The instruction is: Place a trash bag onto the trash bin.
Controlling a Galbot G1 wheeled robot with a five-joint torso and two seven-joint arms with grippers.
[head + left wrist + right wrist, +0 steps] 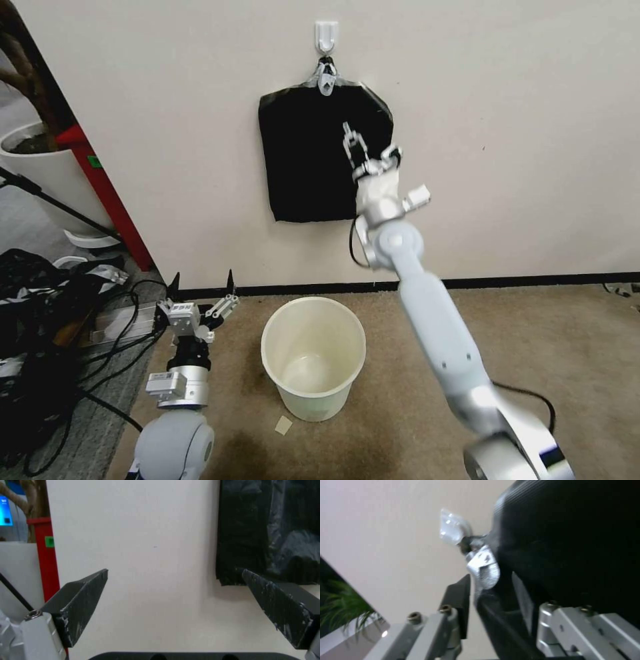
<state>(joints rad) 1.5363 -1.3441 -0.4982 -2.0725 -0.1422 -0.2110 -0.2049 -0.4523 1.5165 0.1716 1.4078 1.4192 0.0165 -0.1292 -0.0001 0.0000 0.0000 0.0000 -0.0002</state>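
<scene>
A flat black pack of bags (307,160) hangs from a white wall hook (326,33) by its silvery pinched top (483,567). My right gripper (353,141) is raised against the pack's right half. In the right wrist view its jaws (490,582) stand part open and empty at the pack's (570,542) face. The cream-white trash bin (313,403) stands on the carpet below, with nothing in it. My left gripper (202,283) hovers low to the left of the bin, open and pointing at the wall (175,573).
A white plant pot (47,173) and a red post (107,193) stand at the left. A tangle of black cables (40,320) covers the floor there. A small paper scrap (283,425) lies before the bin. The pack's lower corner (266,530) shows in the left wrist view.
</scene>
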